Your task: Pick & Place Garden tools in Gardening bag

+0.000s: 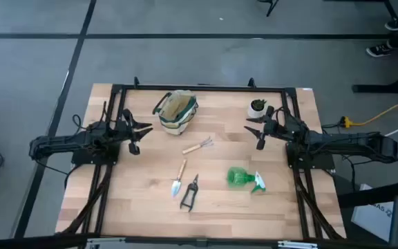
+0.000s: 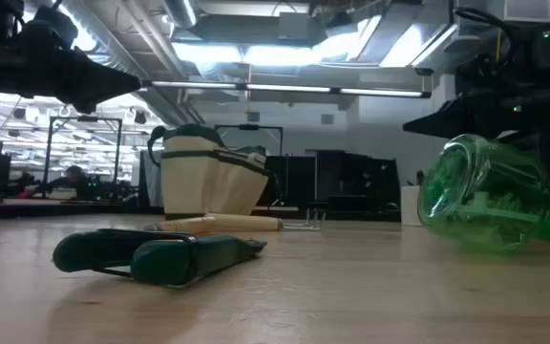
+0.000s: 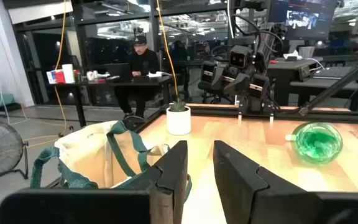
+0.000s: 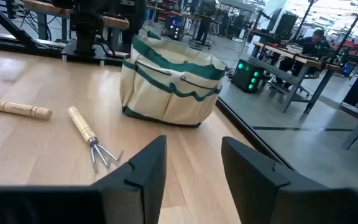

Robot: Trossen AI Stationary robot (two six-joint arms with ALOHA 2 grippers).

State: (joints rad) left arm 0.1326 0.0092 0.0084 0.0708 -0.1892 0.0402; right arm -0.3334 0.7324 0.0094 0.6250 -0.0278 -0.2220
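The beige gardening bag (image 1: 177, 111) with green trim stands upright at the far middle of the table, its mouth open. The hand rake (image 1: 199, 145) lies just in front of it. Nearer the front edge lie the trowel (image 1: 178, 178), the black pruning shears (image 1: 190, 192) and the green spray bottle (image 1: 244, 178), which is on its side. My left gripper (image 1: 142, 137) hovers open to the left of the bag, holding nothing. My right gripper (image 1: 253, 133) hovers open to the right of the rake, beside the potted plant (image 1: 258, 107), holding nothing.
A black frame rail (image 1: 206, 88) runs along the table's far edge behind the bag, with rails down both sides. Bare wood lies between the two grippers and along the near edge. A person sits at a desk (image 3: 143, 65) in the room beyond.
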